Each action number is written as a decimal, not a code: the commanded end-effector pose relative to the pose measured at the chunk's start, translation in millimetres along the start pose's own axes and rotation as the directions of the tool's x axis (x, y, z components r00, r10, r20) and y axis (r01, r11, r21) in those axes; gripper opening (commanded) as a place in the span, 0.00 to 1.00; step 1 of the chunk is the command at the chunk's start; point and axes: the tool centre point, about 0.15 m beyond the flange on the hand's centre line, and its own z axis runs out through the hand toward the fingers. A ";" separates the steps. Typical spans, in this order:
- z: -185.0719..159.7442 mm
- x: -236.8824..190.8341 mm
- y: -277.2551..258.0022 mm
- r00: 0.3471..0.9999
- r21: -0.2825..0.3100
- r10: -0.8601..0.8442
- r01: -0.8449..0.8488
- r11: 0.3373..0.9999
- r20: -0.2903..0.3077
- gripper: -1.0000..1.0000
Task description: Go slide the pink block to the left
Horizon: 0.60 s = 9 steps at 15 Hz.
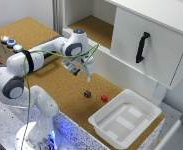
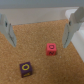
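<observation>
End effector (image 1: 87, 76) open above one pink block (image 1: 104, 97), one dark cube (image 1: 87, 93).

White arm (image 1: 38, 59) of rounded segments with black joint bands, blue-lit cap (image 1: 79, 32), green cable (image 1: 30, 80) alongside, pale grey fingers (image 2: 68, 30).

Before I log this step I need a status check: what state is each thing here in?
gripper: open, above the cork surface, holding nothing
pink block: lying free on the cork, untouched
dark block: lying free, apart from the pink one
white tray: upright, nothing in it
sliding door with black handle: slid to the right
</observation>
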 end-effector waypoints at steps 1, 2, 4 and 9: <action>43.1 22.5 55.2 0.999 0.014 -0.023 0.022 1.000 0.041 1.00; 48.7 23.2 62.3 0.999 0.013 -0.015 0.014 1.000 0.048 1.00; 56.2 22.4 73.0 0.999 0.019 -0.012 0.011 1.000 0.049 1.00; 87.0 17.4 75.6 0.996 0.088 0.004 -0.012 0.996 0.088 1.00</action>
